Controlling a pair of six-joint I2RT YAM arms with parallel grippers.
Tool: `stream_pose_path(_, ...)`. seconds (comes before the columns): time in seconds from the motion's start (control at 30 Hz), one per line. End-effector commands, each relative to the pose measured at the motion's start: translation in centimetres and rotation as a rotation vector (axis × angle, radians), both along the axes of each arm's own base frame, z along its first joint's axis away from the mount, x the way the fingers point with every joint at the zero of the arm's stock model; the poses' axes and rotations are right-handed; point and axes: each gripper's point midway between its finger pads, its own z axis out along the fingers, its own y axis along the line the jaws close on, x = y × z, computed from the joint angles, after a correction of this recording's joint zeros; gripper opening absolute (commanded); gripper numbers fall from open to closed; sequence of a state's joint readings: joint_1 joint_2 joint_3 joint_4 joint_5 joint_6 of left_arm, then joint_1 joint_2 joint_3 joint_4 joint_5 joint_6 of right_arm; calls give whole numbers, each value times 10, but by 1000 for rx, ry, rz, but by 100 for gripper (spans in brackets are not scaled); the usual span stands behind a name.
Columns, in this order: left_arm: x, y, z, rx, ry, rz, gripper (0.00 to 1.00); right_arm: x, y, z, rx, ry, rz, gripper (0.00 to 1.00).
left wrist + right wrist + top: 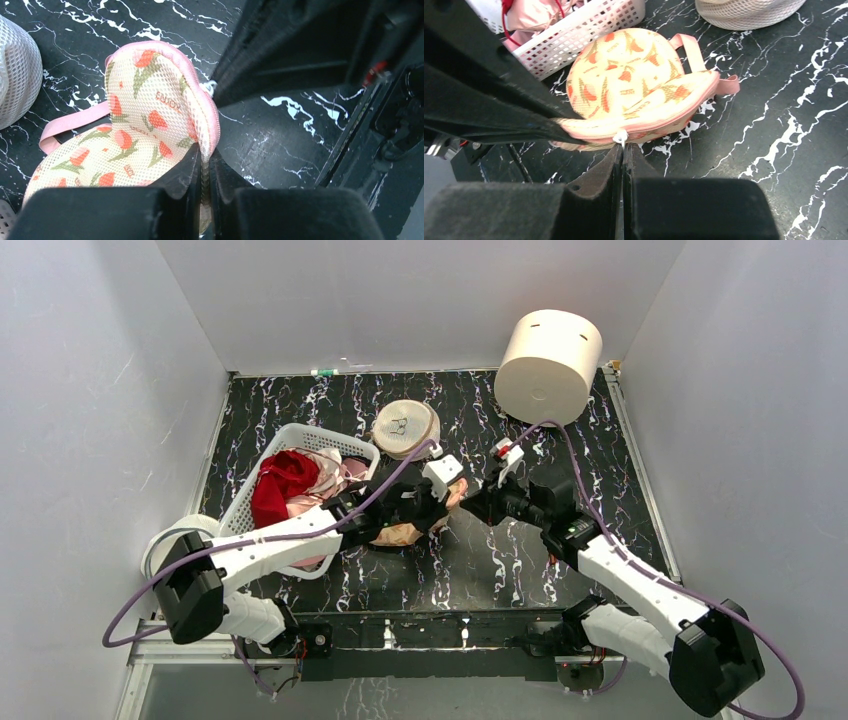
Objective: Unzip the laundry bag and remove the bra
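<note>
Two grippers work the laundry bag [624, 80] on the bench [774, 125] by the basket [589, 30]: left gripper [205, 156] clamps its edge, right gripper [623, 150] pinches the zip pull [620, 136]. I'd pull along the seam w/ left anchoring; bra unseen.

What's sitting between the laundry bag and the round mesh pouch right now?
Nothing loose: in the right wrist view only bare black marbled tabletop separates the laundry bag from the mesh pouch, with the bag's pink strap reaching toward it.
</note>
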State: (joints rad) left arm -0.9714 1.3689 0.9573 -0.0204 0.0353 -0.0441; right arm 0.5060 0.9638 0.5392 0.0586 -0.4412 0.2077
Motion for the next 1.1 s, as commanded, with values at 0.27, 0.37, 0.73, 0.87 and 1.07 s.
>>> stream_pose_path(0.27, -37, 5, -1, -67, 79, -119, 0, 52, -27, -4, -29, 12, -209, 0)
stream_pose_path(0.37, -43, 4, -12, -73, 131, -113, 0, 52, -26, -9, 30, 56, -152, 0)
stream_pose_path(0.73, -59, -10, -24, -83, 277, -158, 37, 10, -14, -11, 84, 138, 9, 0)
stream_pose_path(0.87, -60, -18, -16, -82, 277, -186, 51, -3, -13, -12, 103, 162, 33, 0)
stream_pose_path(1.07, -54, -32, -12, -40, 238, -190, 67, -11, -13, -4, 123, 160, 52, 0)
